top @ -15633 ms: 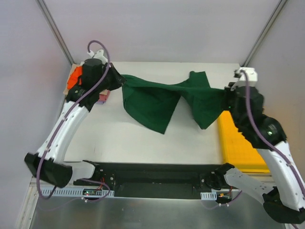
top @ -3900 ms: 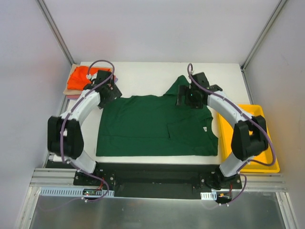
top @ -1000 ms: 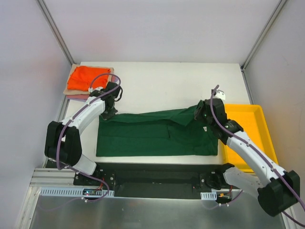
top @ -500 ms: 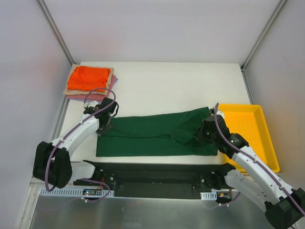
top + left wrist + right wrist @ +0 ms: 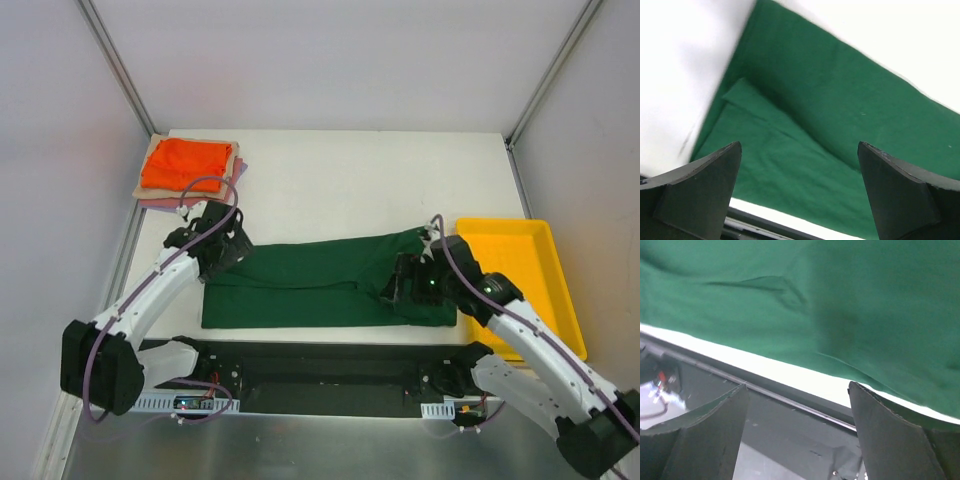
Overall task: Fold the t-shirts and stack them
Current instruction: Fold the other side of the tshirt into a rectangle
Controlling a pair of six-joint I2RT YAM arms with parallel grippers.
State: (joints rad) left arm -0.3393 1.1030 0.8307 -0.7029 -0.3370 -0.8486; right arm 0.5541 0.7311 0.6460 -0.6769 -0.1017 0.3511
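The dark green t-shirt (image 5: 310, 285) lies flat near the table's front edge, folded lengthwise into a long band. My left gripper (image 5: 224, 254) hovers over its left end, and my right gripper (image 5: 402, 282) over its right part. In the left wrist view the left gripper (image 5: 800, 192) is open, with green cloth (image 5: 840, 115) below it. The right gripper (image 5: 797, 435) is open too, with the shirt's near edge (image 5: 830, 305) ahead of its fingers. Folded t-shirts (image 5: 186, 164) are stacked at the far left corner, orange on top, tan and pink beneath.
A yellow plastic tray (image 5: 520, 260) sits at the table's right side, close to my right arm. The black base rail (image 5: 320, 365) runs along the front edge, just beyond the shirt. White tabletop (image 5: 340, 190) stretches behind the shirt.
Both grippers went from shut to open and let go of the shirt. The far half now lies folded over the near half. Both arms drew toward the front edge.
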